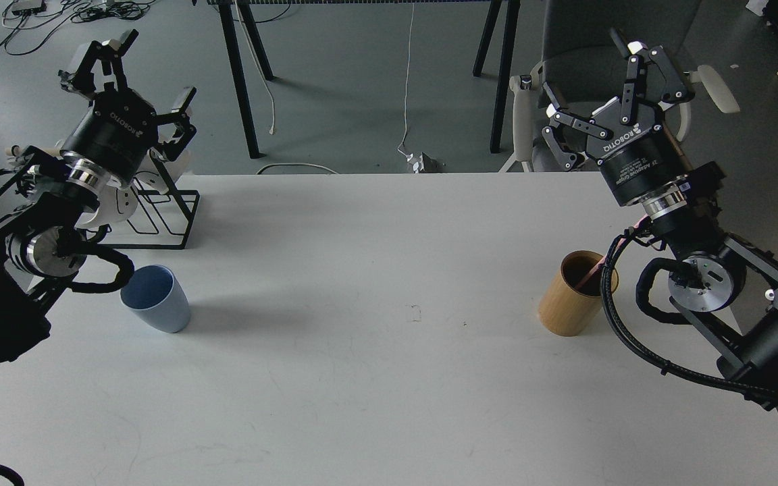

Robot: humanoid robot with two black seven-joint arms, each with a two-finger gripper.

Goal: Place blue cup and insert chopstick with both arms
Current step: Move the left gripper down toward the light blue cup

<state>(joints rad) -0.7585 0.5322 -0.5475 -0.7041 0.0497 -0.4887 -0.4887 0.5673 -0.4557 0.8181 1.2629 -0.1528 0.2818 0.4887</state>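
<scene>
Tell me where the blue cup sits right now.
In the head view the blue cup stands upright on the white table's left side, just in front of the black wire rack and beside the left arm.

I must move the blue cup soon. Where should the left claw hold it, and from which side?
Grip the blue cup across its open rim from above. It stands upright on the table, mouth up, nothing touching it. The open left claw is nearest.

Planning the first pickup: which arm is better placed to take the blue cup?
Left, probably. The blue cup stands upright just below the left gripper, whose fingers are open and empty. The right gripper is across the table, above the bamboo holder.
</scene>
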